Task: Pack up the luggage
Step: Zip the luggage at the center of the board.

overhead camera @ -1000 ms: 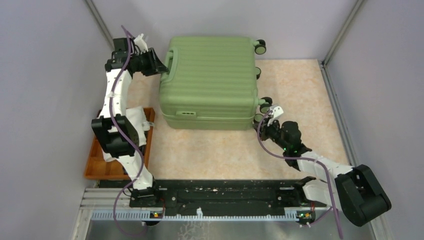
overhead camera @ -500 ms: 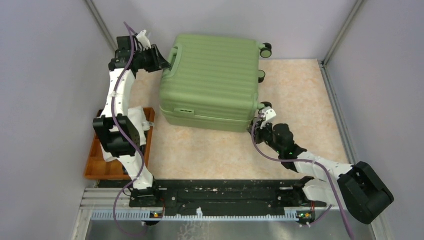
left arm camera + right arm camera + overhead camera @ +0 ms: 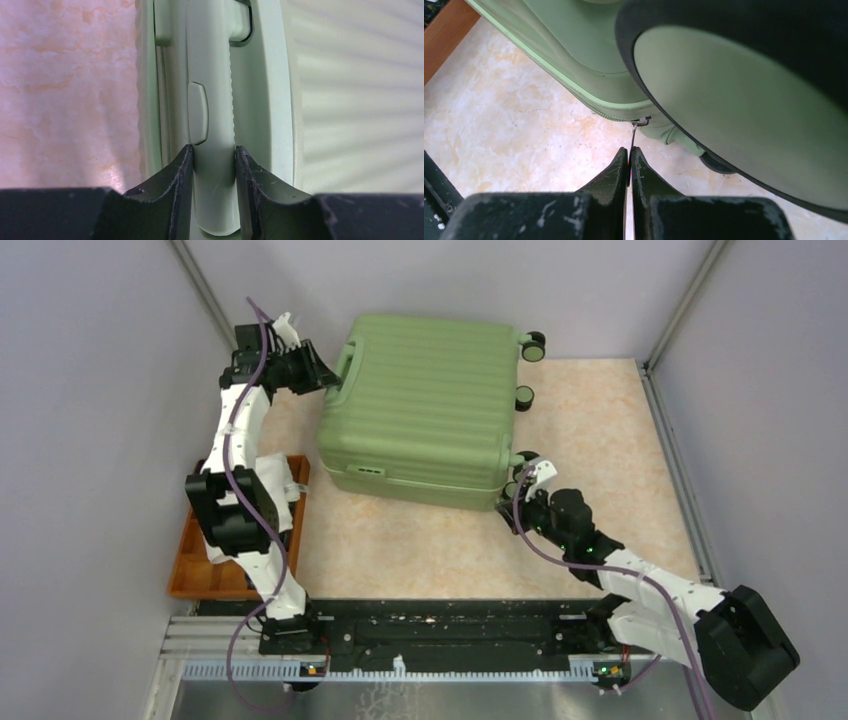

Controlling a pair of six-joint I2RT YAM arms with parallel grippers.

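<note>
The luggage (image 3: 425, 405) is a light-green ribbed suitcase lying shut on the table, slightly askew, with its black wheels (image 3: 533, 345) at the right. My left gripper (image 3: 328, 375) is at its far-left side, its fingers (image 3: 182, 170) clamped on the green handle (image 3: 210, 100). My right gripper (image 3: 517, 492) sits at the near-right corner by a wheel (image 3: 744, 95). Its jaws are shut on the thin metal zipper pull (image 3: 634, 134), which hangs from the zipper seam of the luggage (image 3: 574, 45).
An orange tray (image 3: 190, 575) with white cloth (image 3: 272, 475) lies at the left, partly under the left arm. Grey walls close in the left, right and back. The black rail (image 3: 440, 630) carrying the arm bases runs along the near edge.
The suitcase has turned clockwise, its wheels swinging toward the near edge and its handle side staying about in place. My left gripper stayed about in place on the handle. My right gripper moved slightly toward the near edge with the zipper pull.
</note>
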